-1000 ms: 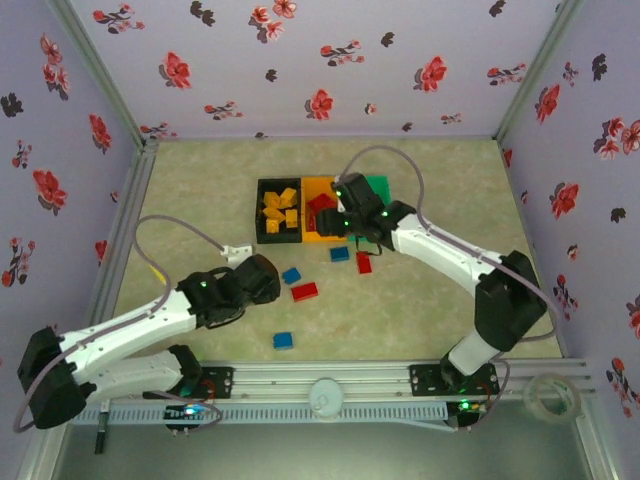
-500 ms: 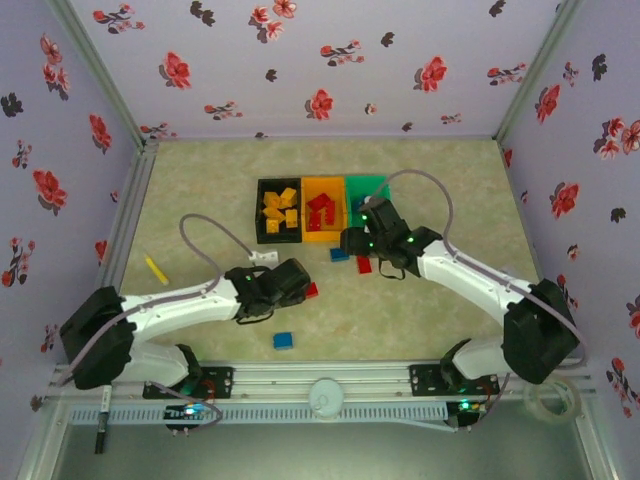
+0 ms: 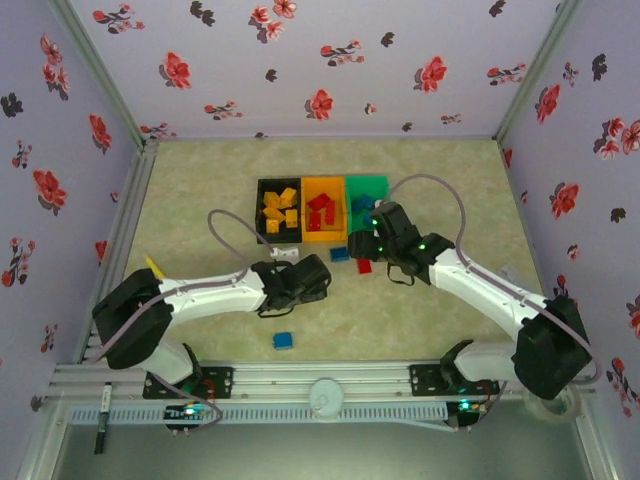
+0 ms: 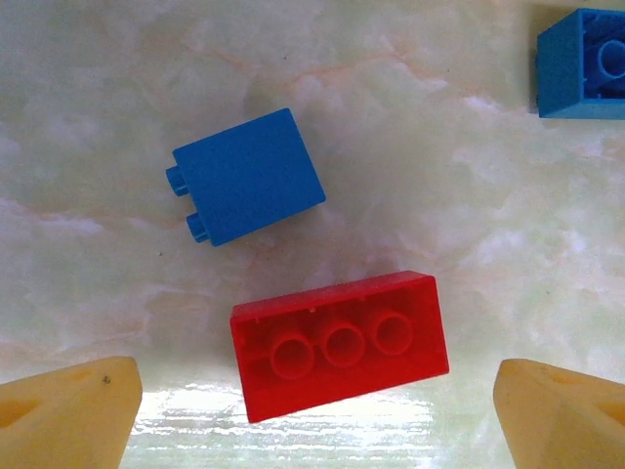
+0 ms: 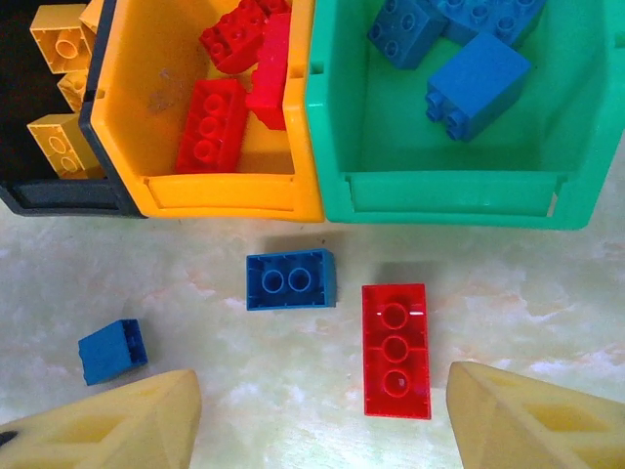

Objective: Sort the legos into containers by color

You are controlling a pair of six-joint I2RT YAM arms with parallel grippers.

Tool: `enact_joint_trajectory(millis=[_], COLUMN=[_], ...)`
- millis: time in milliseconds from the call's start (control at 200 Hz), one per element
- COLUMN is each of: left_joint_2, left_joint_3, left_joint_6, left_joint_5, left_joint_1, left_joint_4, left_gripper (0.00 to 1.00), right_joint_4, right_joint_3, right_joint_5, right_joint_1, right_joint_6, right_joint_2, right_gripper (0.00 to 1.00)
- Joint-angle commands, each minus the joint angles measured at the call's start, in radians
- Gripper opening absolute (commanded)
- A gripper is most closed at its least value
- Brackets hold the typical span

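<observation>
The left tool (image 4: 317,422) stood wide open and empty, its fingertips either side of a red lego (image 4: 339,344) lying skewed on the table (image 4: 88,68) near its middle. A blue lego (image 4: 246,176) lay just beyond. Closing across that skew could twist the red one away or nudge the blue. The right tool (image 5: 327,420), also open and empty, hung over a second red lego (image 5: 395,349) and second blue lego (image 5: 290,279), just nearside of the orange bin (image 5: 215,191) and green bin (image 5: 449,191).
</observation>
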Motion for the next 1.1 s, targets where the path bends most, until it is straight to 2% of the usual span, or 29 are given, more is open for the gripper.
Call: enact_joint_trajectory(millis=[0,395,1095], left_joint_2=[0.035,0.112,0.185], left_joint_3=[0.034,0.055,0.087], left_joint_6=[-0.019,0.006,0.047], left_joint_5=[0.003,0.011,0.004], left_joint_1=[-0.007,-0.006,0.006], left_joint_4=[0.006,0.031,0.017], left_gripper=[0.94,0.92,0.74], right_joint_4=[-0.022,-0.024,-0.038], right_joint_3=[-0.018,-0.023,-0.032], right_joint_5=[0.026,0.026,0.037], right_joint_1=[-0.010,-0.012,-0.013], right_joint_6=[0.013,0.018,0.019], right_joint_2=[-0.027,-0.041,-0.064], right_gripper=[0.69,0.70,0.70])
